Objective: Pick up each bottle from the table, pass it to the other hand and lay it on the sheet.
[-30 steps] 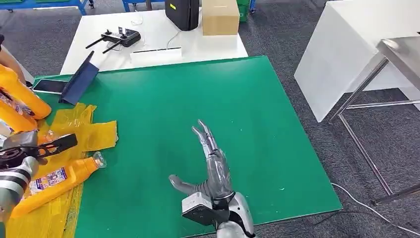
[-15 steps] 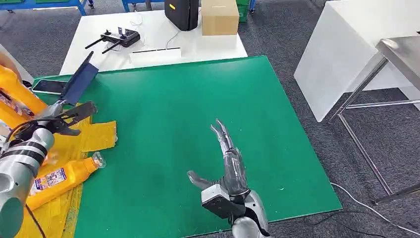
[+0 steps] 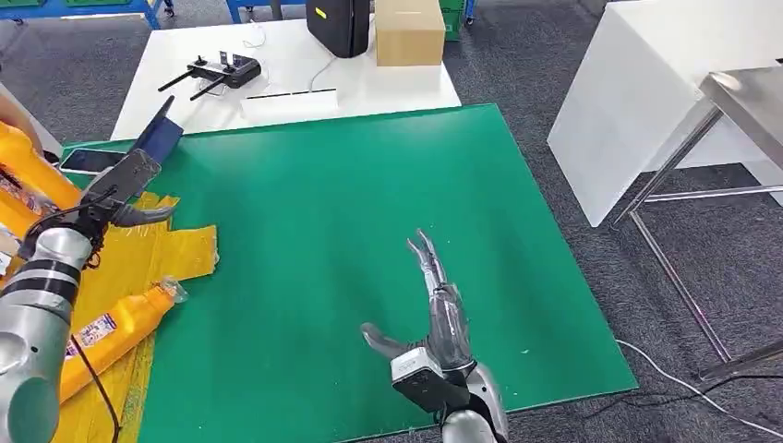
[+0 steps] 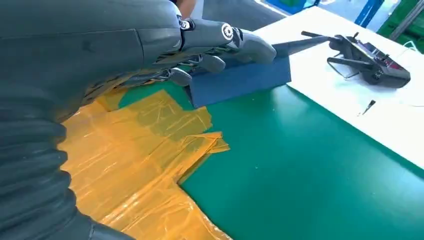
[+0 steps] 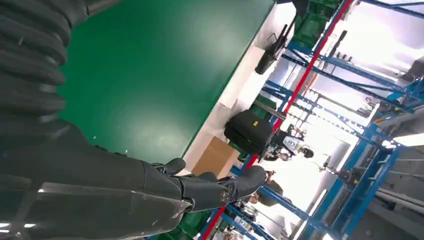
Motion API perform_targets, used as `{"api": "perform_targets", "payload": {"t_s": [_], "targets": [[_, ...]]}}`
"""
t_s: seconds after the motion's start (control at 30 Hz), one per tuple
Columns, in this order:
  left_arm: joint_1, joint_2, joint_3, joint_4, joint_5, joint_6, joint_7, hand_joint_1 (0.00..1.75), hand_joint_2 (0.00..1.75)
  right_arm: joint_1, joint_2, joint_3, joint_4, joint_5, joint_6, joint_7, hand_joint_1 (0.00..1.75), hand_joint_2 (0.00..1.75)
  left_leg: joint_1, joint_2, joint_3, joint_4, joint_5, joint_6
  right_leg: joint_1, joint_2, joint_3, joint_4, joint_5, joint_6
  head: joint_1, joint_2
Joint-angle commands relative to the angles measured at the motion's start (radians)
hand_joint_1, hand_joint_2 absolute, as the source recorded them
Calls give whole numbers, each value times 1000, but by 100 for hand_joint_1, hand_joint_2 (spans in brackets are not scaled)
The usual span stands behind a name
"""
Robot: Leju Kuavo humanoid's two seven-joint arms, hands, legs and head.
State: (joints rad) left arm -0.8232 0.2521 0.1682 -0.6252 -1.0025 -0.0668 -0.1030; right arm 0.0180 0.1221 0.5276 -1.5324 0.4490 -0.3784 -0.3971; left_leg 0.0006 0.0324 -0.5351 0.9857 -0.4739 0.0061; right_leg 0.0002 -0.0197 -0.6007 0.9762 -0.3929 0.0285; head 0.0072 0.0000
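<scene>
Your left hand [image 3: 118, 198] has lifted clear of the orange bottle [image 3: 109, 330] it was over a second ago and now hangs higher and farther back, over the far edge of the yellow plastic sheet [image 3: 175, 247], close to the dark blue folder [image 3: 157, 148] propped at the corner of the green tabletop [image 3: 369, 203]. Its fingers are spread and hold nothing; the left wrist view shows them apart above the crumpled sheet [image 4: 145, 150], with the folder [image 4: 240, 82] just beyond.

The bottle lies on its side on the sheet, cap pointing toward the middle of the tabletop. It has stayed put across the last second, so read that one as delivered. More orange bottles [image 3: 28, 180] sit at the far left edge, only partly visible, and a person's hand seemed to be on them a second ago.

Your right hand [image 3: 434, 318] has drifted a little to the right and slightly away from you, high over the bare green surface. It is flat, fingers extended and apart, holding nothing.

So both hands are free, which suggests the cycle is resetting: you likely need the next bottle. I cannot tell whether any bottle waits within the right hand's reach. A remote controller [image 3: 222, 69] and a cardboard box [image 3: 409, 32] rest on the white table behind.
</scene>
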Motion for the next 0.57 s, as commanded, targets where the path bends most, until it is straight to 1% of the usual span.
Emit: {"api": "perform_targets", "payload": {"t_s": [0.03,0.07,0.1,0.13,0.17,0.2,0.23,0.27,0.3,0.33,0.37,0.4,0.43,0.47,0.5,0.57], "targets": [[221,-38,-18,-393,488,-186,-102,0,175,41,-24,-59,-32,-149,64,-26,0,175,0,-3,2,-1,0,0,0,0,3,-1,-1,0,0,0],[345,-34,-42,-557,618,-212,-81,0,175,65,-23,-70,-50,-182,85,-34,0,175,0,-3,4,-2,-1,0,0,1,5,-2,-1,1,0,0],[502,-32,-58,-732,758,-234,-99,0,175,94,-19,-75,-69,-253,127,-42,0,175,-1,-1,4,-3,-1,0,-1,2,4,-2,-1,1,-1,0],[658,-45,-72,-885,829,-223,-122,0,175,120,-15,-75,-89,-282,137,-46,0,175,-2,2,6,-5,-1,0,-3,4,4,-3,0,1,0,0],[826,-76,-101,-1024,878,-215,-158,0,175,143,-14,-69,-111,-302,138,-48,0,175,-4,5,9,-8,-1,1,-5,7,6,-4,-1,1,0,0],[929,-109,-133,-1091,912,-228,-194,0,175,154,-11,-66,-126,-325,144,-52,0,175,-4,8,14,-11,-3,1,-6,10,10,-6,-2,1,-1,0],[1018,-153,-188,-1140,920,-221,-253,0,175,162,-10,-63,-146,-339,146,-54,0,175,-5,9,12,-8,-5,-1,-7,10,8,-4,-2,2,-1,0],[1050,-172,-236,-1152,905,-205,-281,0,175,166,-12,-62,-162,-345,147,-55,0,175,-5,12,17,-9,-8,-1,-7,14,12,-5,-4,1,-1,0],[1067,-185,-284,-1153,924,-197,-297,0,175,170,-13,-63,-177,-344,141,-54,0,175,-6,15,14,-6,-11,-1,-7,15,8,-2,-5,0,-2,0],[1078,-207,-341,-1150,931,-173,-304,0,175,181,-16,-68,-205,-340,130,-55,0,175,-5,13,17,-5,-14,0,-6,15,11,-3,-8,0,0,0],[1076,-212,-375,-1146,936,-161,-307,0,175,190,-20,-70,-223,-338,123,-55,0,175,-4,12,11,-3,-13,0,-5,14,6,-2,-8,0,0,0],[1072,-210,-403,-1142,947,-145,-309,0,175,199,-26,-71,-241,-336,121,-53,0,175,-5,11,9,-2,-13,2,-5,12,4,-1,-9,1,0,0],[1067,-210,-418,-1143,951,-141,-308,0,175,207,-32,-72,-253,-334,118,-52,0,175,-4,5,14,0,-17,2,-4,9,11,-1,-13,2,0,0],[1062,-204,-428,-1146,953,-143,-310,0,175,212,-36,-71,-259,-329,115,-51,0,175,-6,6,9,-1,-14,3,-5,9,6,-1,-11,3,0,0],[1057,-196,-436,-1147,963,-146,-316,0,175,213,-38,-68,-262,-321,112,-47,0,175,-5,5,10,0,-15,3,-4,9,8,-1,-12,4,0,0],[1050,-188,-443,-1152,995,-162,-319,0,175,210,-40,-61,-256,-310,103,-41,0,175,-6,5,7,0,-15,4,-4,9,6,-2,-10,3,0,0]]}}
